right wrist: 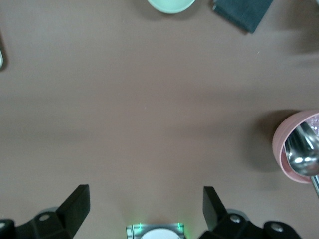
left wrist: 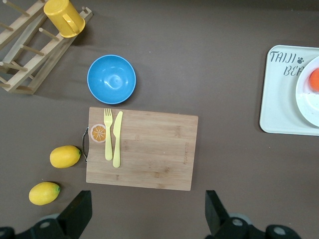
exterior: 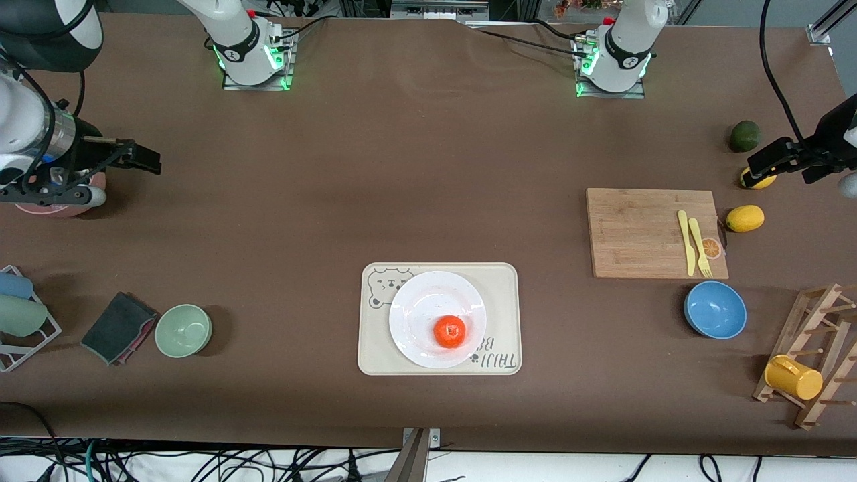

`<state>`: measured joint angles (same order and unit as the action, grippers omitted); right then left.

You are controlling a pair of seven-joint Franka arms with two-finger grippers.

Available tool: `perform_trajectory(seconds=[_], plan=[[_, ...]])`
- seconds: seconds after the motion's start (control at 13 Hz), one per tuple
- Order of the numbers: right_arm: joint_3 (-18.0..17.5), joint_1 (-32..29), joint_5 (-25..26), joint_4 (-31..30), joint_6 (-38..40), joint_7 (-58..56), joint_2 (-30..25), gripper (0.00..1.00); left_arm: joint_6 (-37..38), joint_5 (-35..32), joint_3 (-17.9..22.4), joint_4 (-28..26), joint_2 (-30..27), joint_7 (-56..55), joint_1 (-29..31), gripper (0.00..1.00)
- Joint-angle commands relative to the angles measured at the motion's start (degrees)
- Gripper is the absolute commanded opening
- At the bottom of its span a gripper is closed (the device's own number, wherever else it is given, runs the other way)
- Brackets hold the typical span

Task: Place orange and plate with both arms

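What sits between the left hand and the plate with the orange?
In the front view, the cutting board with a yellow fork and knife lies between the left hand and the plate holding the orange.

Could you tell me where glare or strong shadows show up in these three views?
Front view: even overhead light; the orange shows a small highlight on the plate, and the bowls cast soft shadows. Left wrist view: the blue bowl has a pale sheen inside, and the open left gripper is dark against the table. Right wrist view: bright glare on the spoon in the pink bowl; the right gripper is open.
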<state>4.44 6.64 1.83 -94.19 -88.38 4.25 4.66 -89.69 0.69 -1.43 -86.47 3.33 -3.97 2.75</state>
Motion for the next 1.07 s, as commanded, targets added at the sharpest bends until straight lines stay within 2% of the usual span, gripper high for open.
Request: perform_trajectory(seconds=[0.0, 1.0], plan=[[1.8, -0.7, -0.9, -0.7, -1.6, 0.1, -1.8, 1.00, 0.4, -1.6, -0.1, 1.5, 0.6, 0.4, 0.0, 1.00], [2.0, -0.6, -1.1, 6.4, 0.7, 0.2, 1.5, 1.00, 0.4, -1.7, -0.1, 1.5, 0.6, 0.4, 0.1, 1.00]])
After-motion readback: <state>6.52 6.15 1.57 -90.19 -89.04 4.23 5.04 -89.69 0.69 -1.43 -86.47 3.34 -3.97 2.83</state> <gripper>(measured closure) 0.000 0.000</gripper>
